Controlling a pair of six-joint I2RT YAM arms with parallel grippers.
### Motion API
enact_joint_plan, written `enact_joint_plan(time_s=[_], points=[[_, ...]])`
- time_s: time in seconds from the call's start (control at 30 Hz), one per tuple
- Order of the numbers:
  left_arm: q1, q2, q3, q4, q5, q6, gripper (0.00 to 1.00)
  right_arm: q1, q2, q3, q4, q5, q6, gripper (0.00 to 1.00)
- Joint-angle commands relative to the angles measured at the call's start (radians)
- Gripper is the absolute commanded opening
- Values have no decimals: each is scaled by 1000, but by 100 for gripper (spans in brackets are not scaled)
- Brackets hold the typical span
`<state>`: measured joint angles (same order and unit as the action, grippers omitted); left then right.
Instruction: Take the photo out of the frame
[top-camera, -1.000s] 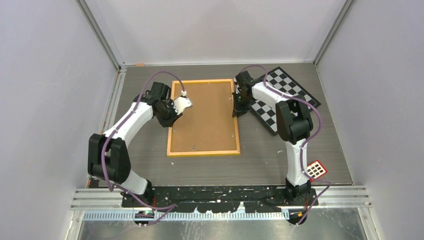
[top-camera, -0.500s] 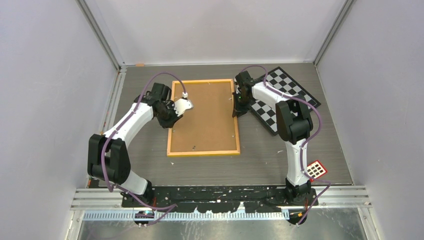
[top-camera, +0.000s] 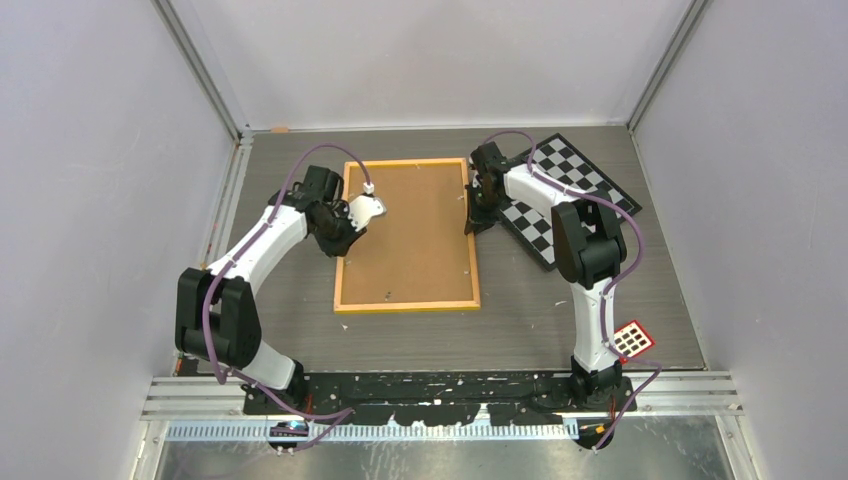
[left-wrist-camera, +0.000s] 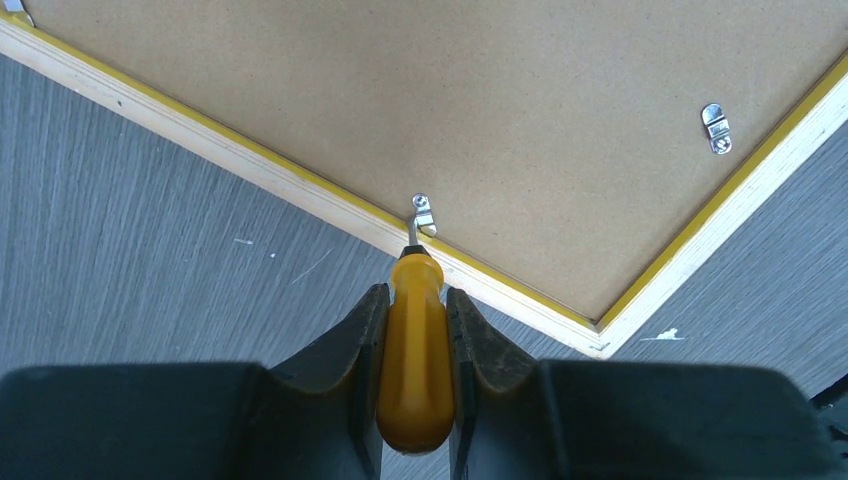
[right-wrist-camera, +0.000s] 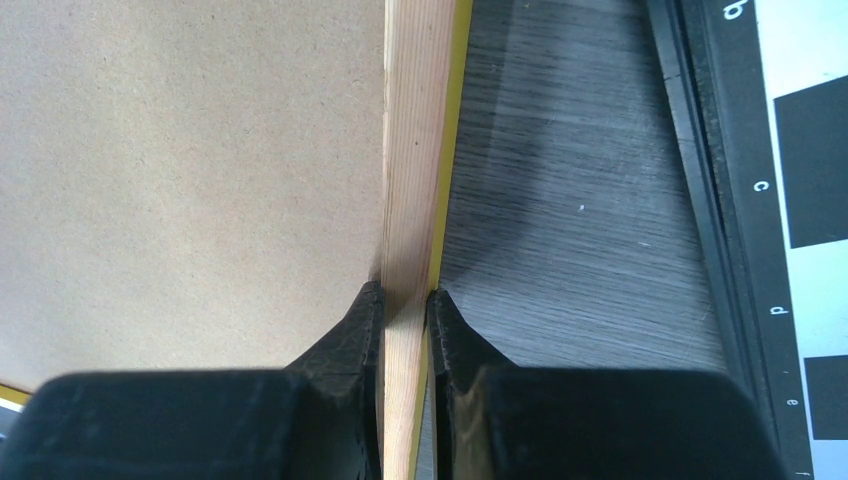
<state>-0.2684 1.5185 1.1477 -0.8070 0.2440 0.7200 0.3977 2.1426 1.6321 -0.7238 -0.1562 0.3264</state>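
Note:
The yellow-orange frame (top-camera: 406, 302) lies face down on the table, its brown cork-like back (top-camera: 410, 235) up. The photo is hidden under the backing. My left gripper (left-wrist-camera: 417, 300) is shut on a yellow-handled screwdriver (left-wrist-camera: 415, 360). The screwdriver's tip touches a small metal clip (left-wrist-camera: 424, 212) at the frame's left border (left-wrist-camera: 300, 190). In the top view the left gripper (top-camera: 338, 232) is at the frame's left edge. My right gripper (right-wrist-camera: 404, 300) is shut on the frame's right border (right-wrist-camera: 412, 150), and shows in the top view (top-camera: 475, 218) too.
A black-and-white checkerboard (top-camera: 560, 195) lies at the back right, next to the right arm; its edge shows in the right wrist view (right-wrist-camera: 790, 200). Another clip (left-wrist-camera: 715, 128) sits near the frame's corner. A small red-and-white card (top-camera: 632, 339) lies by the right arm's base.
The left gripper with the screwdriver has barely moved at the frame's left edge. The right arm and the frame have not moved.

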Motion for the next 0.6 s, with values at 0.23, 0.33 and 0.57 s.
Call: enact_joint_plan(time_s=[0.23, 0.33, 0.57], points=[[-26, 17, -49, -62, 188, -230, 0, 5, 57, -49, 1, 60, 24, 0], [-26, 12, -70, -16, 210, -315, 0, 7, 56, -53, 1, 60, 25, 0], [-26, -8, -144, 100, 247, -516, 0, 6, 56, -57, 0, 62, 26, 0]])
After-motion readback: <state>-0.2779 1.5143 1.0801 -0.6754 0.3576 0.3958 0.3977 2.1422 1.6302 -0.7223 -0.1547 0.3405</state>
